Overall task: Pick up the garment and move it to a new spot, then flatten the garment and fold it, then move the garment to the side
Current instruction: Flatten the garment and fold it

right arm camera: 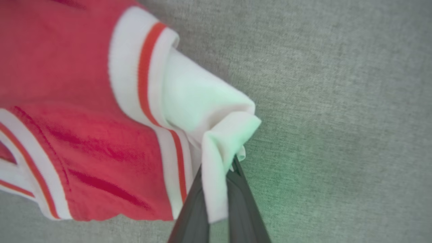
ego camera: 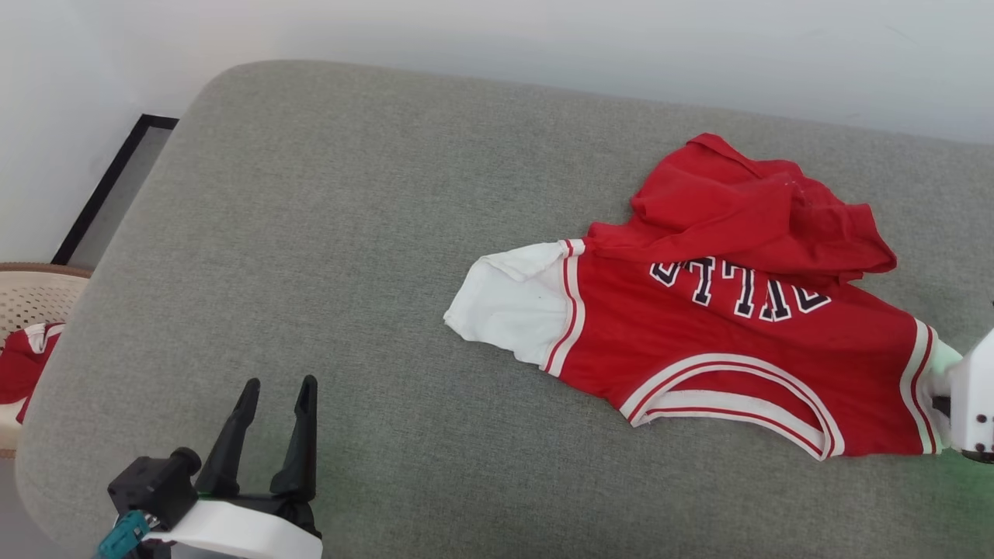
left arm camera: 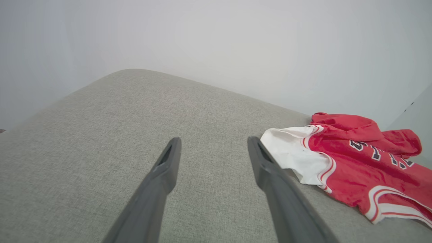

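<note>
In the right wrist view, the right gripper [right arm camera: 219,168] pinches the red jersey's [ego camera: 738,349] white sleeve [right arm camera: 202,108]. In the head view, the left gripper [ego camera: 279,384] stands spread wide over the grey cushion [ego camera: 349,233], well apart from the jersey lying to the right. A perforated basket [ego camera: 31,295] stands far left. The jersey's upside-down lettering, partly covered by a fold, ends in "ULLS".

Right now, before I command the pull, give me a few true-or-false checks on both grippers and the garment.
1. The right gripper is shut on a white sleeve of the garment. True.
2. The left gripper grips the other sleeve. False: it is open above the bare grey cushion, apart from the garment.
3. The garment lies fully flat. False: its far red part is bunched over, covering part of the lettering.
4. A basket with red-and-white cloth sits off the cushion's left end. True.
</note>
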You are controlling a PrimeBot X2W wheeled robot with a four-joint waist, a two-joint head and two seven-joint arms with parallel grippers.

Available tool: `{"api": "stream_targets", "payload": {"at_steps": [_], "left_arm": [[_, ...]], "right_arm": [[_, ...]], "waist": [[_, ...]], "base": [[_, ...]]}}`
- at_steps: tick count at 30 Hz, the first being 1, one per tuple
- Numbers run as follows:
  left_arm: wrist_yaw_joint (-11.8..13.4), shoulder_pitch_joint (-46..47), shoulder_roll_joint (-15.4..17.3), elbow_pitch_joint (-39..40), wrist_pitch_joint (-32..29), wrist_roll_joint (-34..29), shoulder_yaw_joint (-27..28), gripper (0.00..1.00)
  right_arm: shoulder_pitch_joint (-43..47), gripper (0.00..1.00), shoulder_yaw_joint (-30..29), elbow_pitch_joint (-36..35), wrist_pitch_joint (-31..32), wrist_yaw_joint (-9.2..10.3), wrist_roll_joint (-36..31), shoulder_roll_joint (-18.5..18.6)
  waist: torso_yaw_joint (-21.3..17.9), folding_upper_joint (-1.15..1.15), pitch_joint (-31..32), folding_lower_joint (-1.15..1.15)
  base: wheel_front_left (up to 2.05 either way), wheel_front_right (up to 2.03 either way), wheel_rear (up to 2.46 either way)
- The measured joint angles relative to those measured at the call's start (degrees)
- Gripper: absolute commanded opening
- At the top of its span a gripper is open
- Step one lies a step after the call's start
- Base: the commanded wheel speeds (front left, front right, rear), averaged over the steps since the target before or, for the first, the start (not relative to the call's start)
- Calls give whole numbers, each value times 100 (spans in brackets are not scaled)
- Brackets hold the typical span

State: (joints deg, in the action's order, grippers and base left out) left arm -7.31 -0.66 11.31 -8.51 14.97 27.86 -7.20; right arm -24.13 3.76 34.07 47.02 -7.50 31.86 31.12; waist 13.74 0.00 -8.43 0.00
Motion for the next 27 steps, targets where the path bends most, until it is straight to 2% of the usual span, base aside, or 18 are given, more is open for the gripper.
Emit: {"api": "stream_targets", "payload": {"at_steps": [2,3,4,5,9,10,18,27], "left_arm": [[0,38,12,-4,1,5,-11,100],[0,49,24,-5,0,7,-27,100],[0,52,44,-11,0,7,-51,100],[0,58,67,-21,0,7,-70,100],[0,151,190,-55,0,16,-157,100],[0,175,308,-81,0,59,-232,100],[0,609,1087,-252,-66,448,-829,100],[0,1350,2023,-7,-1112,1240,-1564,100]], "right_arm": [[44,8,-254,-11,-142,1,-210,-200],[54,9,-352,-1,-177,1,-318,-289],[56,62,-427,1,-224,1,-444,-372],[48,100,-520,10,-268,1,-564,-467],[-3,100,-672,-19,-276,1,-846,-681],[-10,100,-724,-118,-275,1,-979,-816],[273,100,-904,-1113,-591,0,-1201,-1143],[752,100,-1152,-2483,-1424,0,-1492,-1699]], "waist": [[-19,0,-32,0],[-32,0,-42,0],[-44,0,-51,0],[-64,0,-54,0],[-130,0,-51,0],[-191,0,-35,0],[-550,0,70,0],[-1057,0,192,0]], "base": [[0,0,0],[0,0,0],[0,0,0],[0,0,0],[0,0,0],[0,0,0],[0,0,0],[0,0,0]]}}
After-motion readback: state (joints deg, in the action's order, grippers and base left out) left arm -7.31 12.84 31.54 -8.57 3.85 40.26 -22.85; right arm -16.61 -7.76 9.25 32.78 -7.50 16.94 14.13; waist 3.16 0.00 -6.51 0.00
